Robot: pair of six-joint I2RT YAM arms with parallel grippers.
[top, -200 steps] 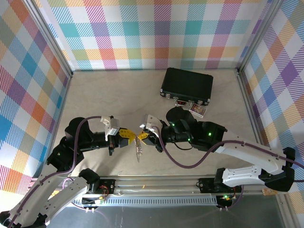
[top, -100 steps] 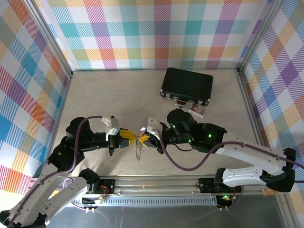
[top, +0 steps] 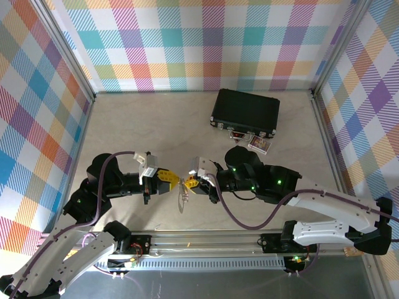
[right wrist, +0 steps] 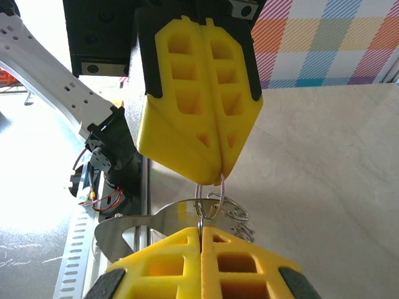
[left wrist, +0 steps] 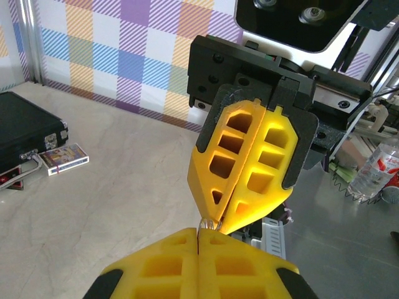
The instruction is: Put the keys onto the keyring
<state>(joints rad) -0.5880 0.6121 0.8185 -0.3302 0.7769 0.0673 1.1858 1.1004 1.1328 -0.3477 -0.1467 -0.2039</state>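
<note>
The left gripper (top: pixel 168 179) and the right gripper (top: pixel 189 182) are meeting tip to tip in front of the black case (top: pixel 245 113), on the arm-base side of it and a little to its left, above the pale worktop (top: pixel 143 131). Both pairs of yellow jaws are pressing fully together. In the right wrist view the keyring (right wrist: pixel 213 194) is hanging in the narrow gap between the 2 grippers: its upper arc is running into the tips of the left jaws, which are clamping it. A thin wire of the same loop is running down into the seam of the right jaws, so they seem to be pinching it too, though the contact point is partly hidden. The keys (top: pixel 182 200) are dangling below the ring, well apart from the case and high above the worktop as far as the overhead view lets me judge. A flat silvery piece (right wrist: pixel 134 232) is sticking out sideways beside the right jaws. A small printed box (top: pixel 260 144) is lying just beside the case's front edge.
</note>
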